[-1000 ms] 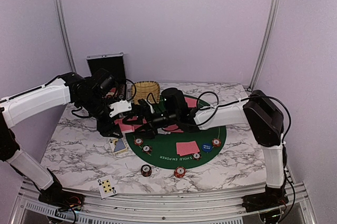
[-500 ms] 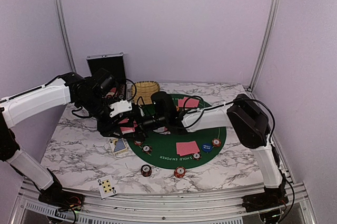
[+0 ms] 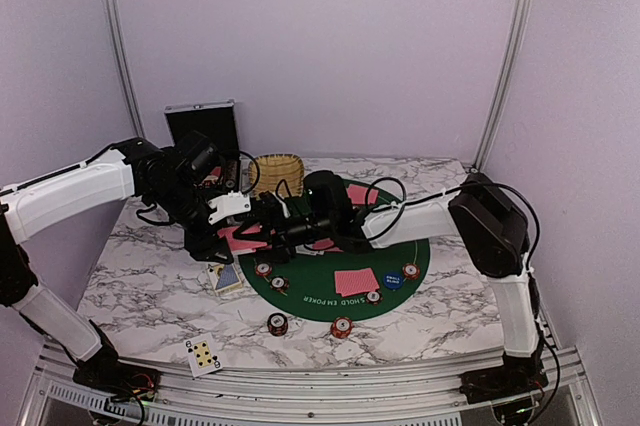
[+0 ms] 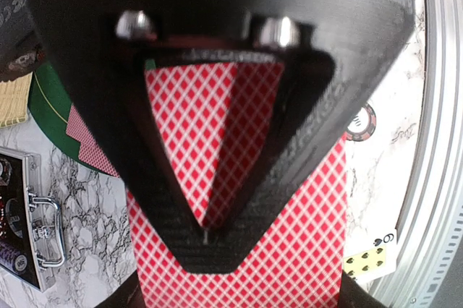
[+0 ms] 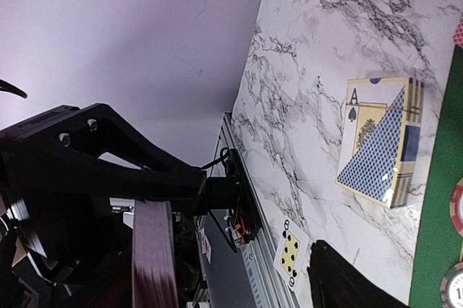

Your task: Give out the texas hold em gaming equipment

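1. Left wrist view first: the left gripper [image 4: 206, 239] is clenched hard on the deck [image 4: 304, 236] of red-backed cards. It holds the deck up off the marble table [image 3: 140, 276], at the left rim of the green felt [image 3: 420, 246]. My read is that it's acting as card-holder so the other arm can peel one off.
2. Just below it, one card box [image 3: 228, 277] lies on the marble. One face-up card [image 3: 203, 354] sits alone at the near edge, well apart from the felt.
3. Moving right, the right gripper [image 3: 260, 234] stretches across the felt, right up against the deck. It's spread, not yet pinching a card, though the two arms crowd that spot.
4. Chip count: six poker chips [image 3: 263, 269], some red and some black. Two sit at the felt's left rim, two on the marble in front, and two toward the right.
5. Two face-down piles show clear of the arms, a near pile [image 3: 357, 281] and a far pile [image 3: 362, 194]. They look like hands dealt to opposite seats.
6. One blue disc [image 3: 393, 279] lies just beside the near pile, between two chips, likely marking that seat.
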Controlling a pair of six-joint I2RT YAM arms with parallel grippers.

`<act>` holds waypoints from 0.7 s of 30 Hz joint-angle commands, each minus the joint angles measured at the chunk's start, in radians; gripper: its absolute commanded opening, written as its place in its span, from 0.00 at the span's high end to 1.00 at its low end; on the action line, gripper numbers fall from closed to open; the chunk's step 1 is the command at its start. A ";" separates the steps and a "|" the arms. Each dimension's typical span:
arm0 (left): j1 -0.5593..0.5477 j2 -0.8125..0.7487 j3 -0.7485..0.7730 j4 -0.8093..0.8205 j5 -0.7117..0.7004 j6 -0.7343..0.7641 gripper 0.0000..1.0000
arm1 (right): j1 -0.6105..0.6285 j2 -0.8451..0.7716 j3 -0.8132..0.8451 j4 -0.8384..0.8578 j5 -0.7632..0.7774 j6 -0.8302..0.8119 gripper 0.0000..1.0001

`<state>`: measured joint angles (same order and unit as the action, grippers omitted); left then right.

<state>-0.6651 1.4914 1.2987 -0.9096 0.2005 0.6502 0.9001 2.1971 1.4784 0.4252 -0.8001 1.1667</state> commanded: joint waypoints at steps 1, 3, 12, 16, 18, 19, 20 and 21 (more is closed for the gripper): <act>0.003 -0.033 0.014 0.010 0.017 -0.001 1.00 | -0.019 -0.042 -0.059 -0.053 0.030 -0.031 0.29; 0.002 -0.032 0.015 0.010 0.016 -0.003 1.00 | -0.021 -0.056 -0.068 -0.047 0.031 -0.031 0.33; 0.002 -0.035 0.010 0.010 0.009 -0.002 1.00 | -0.023 -0.118 -0.092 -0.026 0.029 -0.021 0.64; 0.002 -0.034 0.009 0.011 0.010 -0.001 1.00 | -0.031 -0.144 -0.106 -0.033 0.032 -0.025 0.74; 0.002 -0.034 0.009 0.011 0.010 -0.001 1.00 | -0.034 -0.154 -0.115 -0.038 0.034 -0.029 0.77; 0.002 -0.035 0.010 0.011 0.010 -0.001 1.00 | -0.036 -0.158 -0.119 -0.041 0.034 -0.030 0.78; 0.003 -0.035 0.010 0.011 0.010 -0.001 1.00 | -0.038 -0.162 -0.122 -0.042 0.033 -0.032 0.80; 0.003 -0.035 0.010 0.011 0.009 0.001 1.00 | -0.039 -0.167 -0.125 -0.045 0.034 -0.034 0.82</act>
<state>-0.6651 1.4914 1.2987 -0.9108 0.1970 0.6502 0.8734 2.0678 1.3697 0.4255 -0.7834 1.1503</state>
